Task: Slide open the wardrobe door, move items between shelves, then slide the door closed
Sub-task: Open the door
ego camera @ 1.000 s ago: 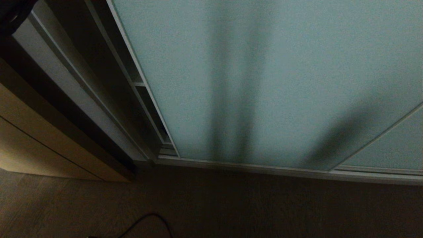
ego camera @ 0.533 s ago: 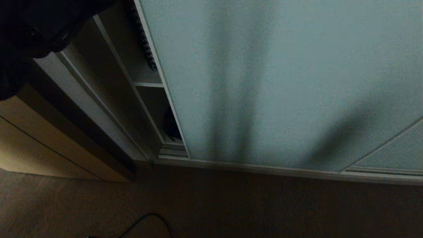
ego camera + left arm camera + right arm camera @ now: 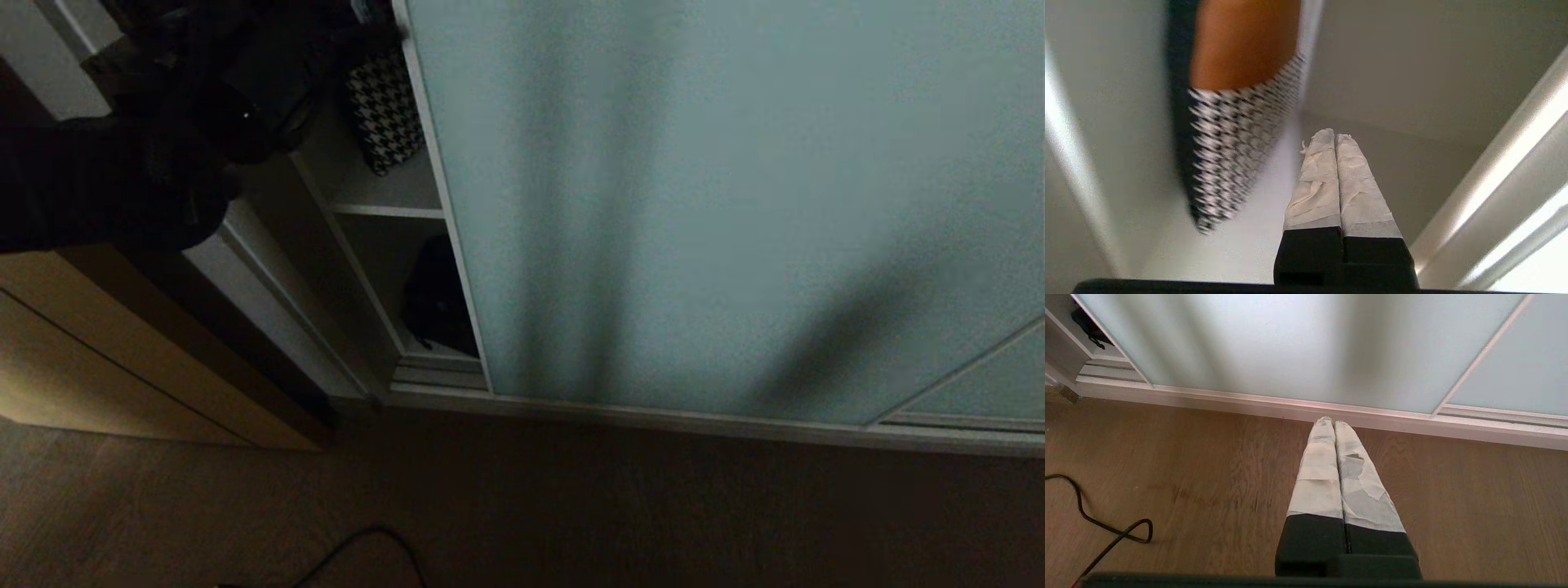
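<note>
The left gripper point(image 3: 1335, 136) has its taped fingers pressed together, holding nothing, up inside the wardrobe opening just beside the sliding wardrobe door's point(image 3: 694, 204) left edge. Next to it a houndstooth bag point(image 3: 1237, 139) stands on the upper shelf point(image 3: 390, 210), right against that door edge. Under that shelf, the black bag point(image 3: 438, 298) sits in the lower compartment, partly behind the door. The right gripper point(image 3: 1334, 424) hangs low over the wooden floor point(image 3: 1188, 477) in front of the door, its 2 fingers closed and empty.
</note>
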Tool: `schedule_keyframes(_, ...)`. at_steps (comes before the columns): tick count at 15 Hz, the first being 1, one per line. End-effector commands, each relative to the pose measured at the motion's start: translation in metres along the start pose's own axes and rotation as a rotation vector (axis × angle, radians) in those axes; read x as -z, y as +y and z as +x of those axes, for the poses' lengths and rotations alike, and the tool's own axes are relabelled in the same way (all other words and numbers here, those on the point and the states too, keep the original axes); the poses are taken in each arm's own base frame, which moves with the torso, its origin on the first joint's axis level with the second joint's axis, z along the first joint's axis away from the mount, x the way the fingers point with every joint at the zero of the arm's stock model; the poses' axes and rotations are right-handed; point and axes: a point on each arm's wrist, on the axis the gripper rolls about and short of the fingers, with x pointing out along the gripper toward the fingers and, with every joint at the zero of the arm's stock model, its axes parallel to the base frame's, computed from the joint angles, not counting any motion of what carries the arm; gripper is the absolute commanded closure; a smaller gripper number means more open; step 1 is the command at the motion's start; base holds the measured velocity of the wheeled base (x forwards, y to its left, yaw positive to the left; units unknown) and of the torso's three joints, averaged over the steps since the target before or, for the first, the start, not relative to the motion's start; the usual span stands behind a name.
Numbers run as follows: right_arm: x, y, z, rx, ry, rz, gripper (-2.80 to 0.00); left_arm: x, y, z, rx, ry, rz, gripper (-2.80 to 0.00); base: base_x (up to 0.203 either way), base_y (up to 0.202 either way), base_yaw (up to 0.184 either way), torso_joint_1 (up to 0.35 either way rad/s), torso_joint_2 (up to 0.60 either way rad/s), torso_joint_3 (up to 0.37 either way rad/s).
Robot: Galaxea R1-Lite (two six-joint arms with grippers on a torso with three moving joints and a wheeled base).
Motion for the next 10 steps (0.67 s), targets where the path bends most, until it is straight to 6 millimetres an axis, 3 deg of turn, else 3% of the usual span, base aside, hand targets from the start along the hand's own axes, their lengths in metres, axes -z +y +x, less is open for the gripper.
schedule_keyframes(1, 0.0, 0.0, 0.0, -0.001, -0.003, 0.0, 0.0, 0.013, -0.014, 0.001, 0.029, 0.023, -0.015, 0.0, 0.0, 0.0, 0.0, 0.0, 0.0, 0.0)
schedule_keyframes(5, 0.0, 0.0, 0.0, -0.001, -0.001, 0.0, 0.0, 0.017, -0.048, -0.001, 0.104, 0.024, -0.061, 0.0, 0.0, 0.0, 0.0, 0.0, 0.0, 0.0)
schedule_keyframes(10, 0.0, 0.0, 0.0, -0.001, -0.001, 0.0, 0.0, 0.025, -0.074, -0.003, 0.145, 0.034, -0.082, 0.0, 0.0, 0.0, 0.0, 0.0, 0.0, 0.0)
